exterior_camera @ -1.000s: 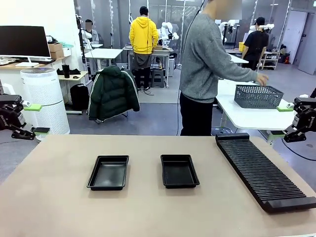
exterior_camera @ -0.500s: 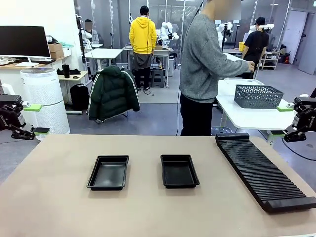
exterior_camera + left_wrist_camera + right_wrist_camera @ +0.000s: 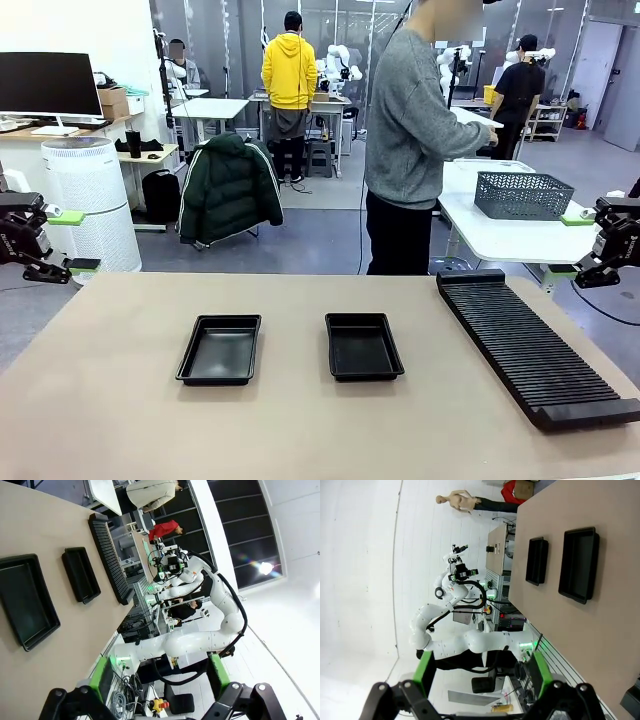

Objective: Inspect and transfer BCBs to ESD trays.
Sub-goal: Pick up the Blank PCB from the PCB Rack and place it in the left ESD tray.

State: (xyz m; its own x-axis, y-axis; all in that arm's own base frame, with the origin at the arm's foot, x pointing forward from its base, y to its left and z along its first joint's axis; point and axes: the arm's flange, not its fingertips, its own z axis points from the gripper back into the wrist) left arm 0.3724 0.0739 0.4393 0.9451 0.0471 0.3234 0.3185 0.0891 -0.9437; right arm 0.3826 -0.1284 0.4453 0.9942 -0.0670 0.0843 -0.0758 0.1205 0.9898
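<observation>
While the tan bench (image 3: pixel 300 430) spreads across the front view, a long black ribbed rack (image 3: pixel 535 345) lies along its right part. A person (image 3: pixel 410 130) in a grey sweater stands beyond the bench, left of the rack's far end, turned toward a grey basket (image 3: pixel 523 195). Two ESD trays sit left of the rack, apart from each other: the nearer tray (image 3: pixel 363 346), then the farther tray (image 3: pixel 220 349), both with bare black floors. The right pincer (image 3: pixel 568 245) hangs wide just right of the rack's far end. The left pincer (image 3: pixel 72 242) hangs wide, well apart from the rack, off the bench's opposite edge.
</observation>
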